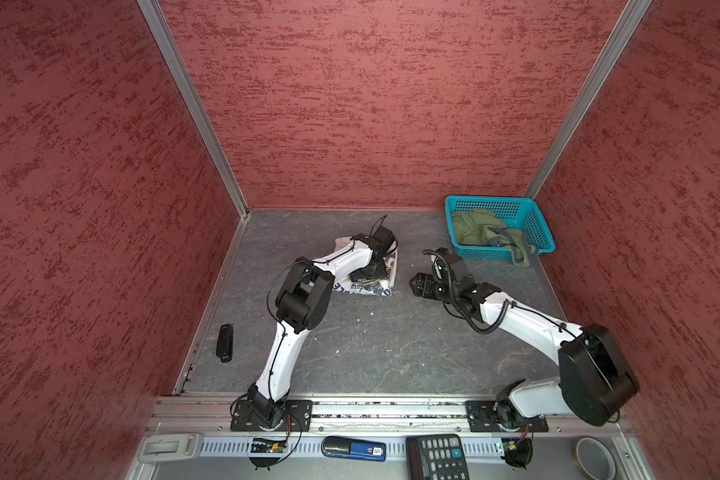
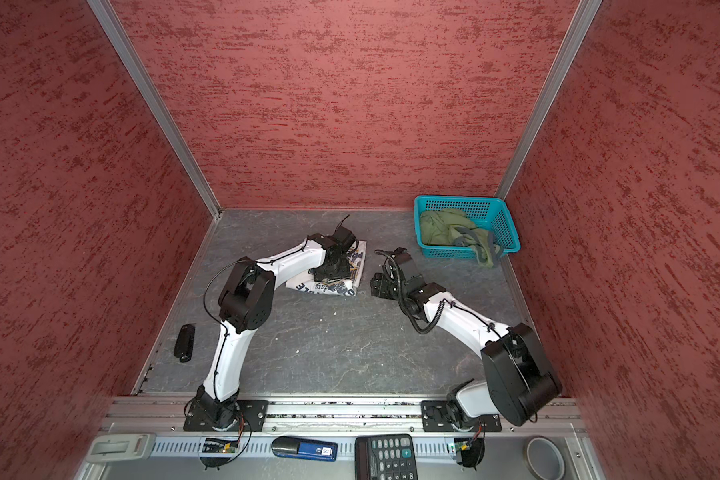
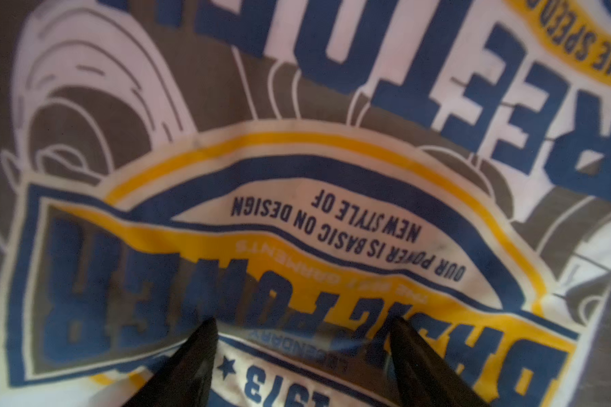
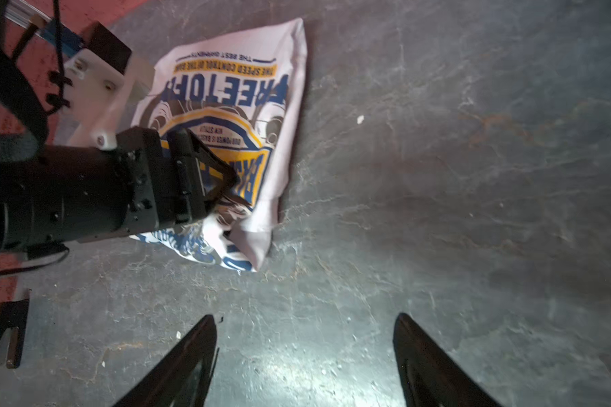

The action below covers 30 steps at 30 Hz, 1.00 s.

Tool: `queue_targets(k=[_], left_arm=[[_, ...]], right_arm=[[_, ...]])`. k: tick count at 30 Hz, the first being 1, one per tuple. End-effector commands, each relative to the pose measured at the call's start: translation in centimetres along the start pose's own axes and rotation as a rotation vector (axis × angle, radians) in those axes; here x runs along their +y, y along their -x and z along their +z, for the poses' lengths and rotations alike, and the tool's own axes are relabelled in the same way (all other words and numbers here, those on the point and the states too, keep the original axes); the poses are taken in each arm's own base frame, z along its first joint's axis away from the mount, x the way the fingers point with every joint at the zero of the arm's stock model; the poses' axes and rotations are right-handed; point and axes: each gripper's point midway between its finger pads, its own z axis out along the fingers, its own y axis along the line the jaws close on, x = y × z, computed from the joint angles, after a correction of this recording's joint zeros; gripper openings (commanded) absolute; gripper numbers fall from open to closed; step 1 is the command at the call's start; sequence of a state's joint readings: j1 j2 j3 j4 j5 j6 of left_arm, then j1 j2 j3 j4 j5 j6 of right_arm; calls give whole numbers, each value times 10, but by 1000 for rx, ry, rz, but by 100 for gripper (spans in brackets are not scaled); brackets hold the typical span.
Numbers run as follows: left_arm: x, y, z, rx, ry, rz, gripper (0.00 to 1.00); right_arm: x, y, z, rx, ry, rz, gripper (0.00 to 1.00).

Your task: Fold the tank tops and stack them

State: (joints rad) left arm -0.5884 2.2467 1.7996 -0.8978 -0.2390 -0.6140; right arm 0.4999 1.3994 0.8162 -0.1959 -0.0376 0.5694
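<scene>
A folded white tank top (image 1: 368, 289) (image 2: 329, 287) with a blue and yellow print lies on the dark table, left of the middle. My left gripper (image 1: 366, 274) (image 2: 331, 272) hovers low over it, open; in the left wrist view the print (image 3: 332, 218) fills the frame between and beyond the spread fingers of the left gripper (image 3: 304, 320). My right gripper (image 1: 414, 284) (image 4: 304, 317) is open over bare table just right of the white tank top (image 4: 290, 105), with nothing between its fingers. An olive tank top (image 1: 479, 230) (image 2: 445, 228) lies crumpled in the basket, one part hanging over the front rim.
The teal basket (image 1: 491, 200) (image 2: 458, 200) stands at the back right corner. A black stapler-like object (image 1: 224, 343) lies by the left wall. On the front ledge are a calculator (image 1: 437, 457), a blue device (image 1: 354, 449) and a tape roll (image 1: 595, 457). Red walls enclose three sides.
</scene>
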Motion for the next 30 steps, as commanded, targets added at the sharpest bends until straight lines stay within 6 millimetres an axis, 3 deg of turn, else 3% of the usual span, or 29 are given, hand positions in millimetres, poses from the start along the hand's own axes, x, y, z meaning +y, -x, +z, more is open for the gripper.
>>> queue_targets(k=[1,10,18,23,26,30], left_arm=[[43,18,1,-32,143,82,79],[161,83,10,-76,179,-71,81],[230,140,25,-96,179,-162,82],[280,154,36,-74,190,-277,84],[292,156,36,-69,164,-331,82],[276,164,1,-152,175,-295,83]], right_arm=[[-14,5,-7,-39,-65,6,80],[-18,4,-10,-37,-82,2,80],[-25,6,-26,-58,-120,-5,80],[-43,14,-46,-113,-215,-13,81],[-46,23,-57,-148,-228,-16,83],[-44,26,-59,-153,-222,-12,83]])
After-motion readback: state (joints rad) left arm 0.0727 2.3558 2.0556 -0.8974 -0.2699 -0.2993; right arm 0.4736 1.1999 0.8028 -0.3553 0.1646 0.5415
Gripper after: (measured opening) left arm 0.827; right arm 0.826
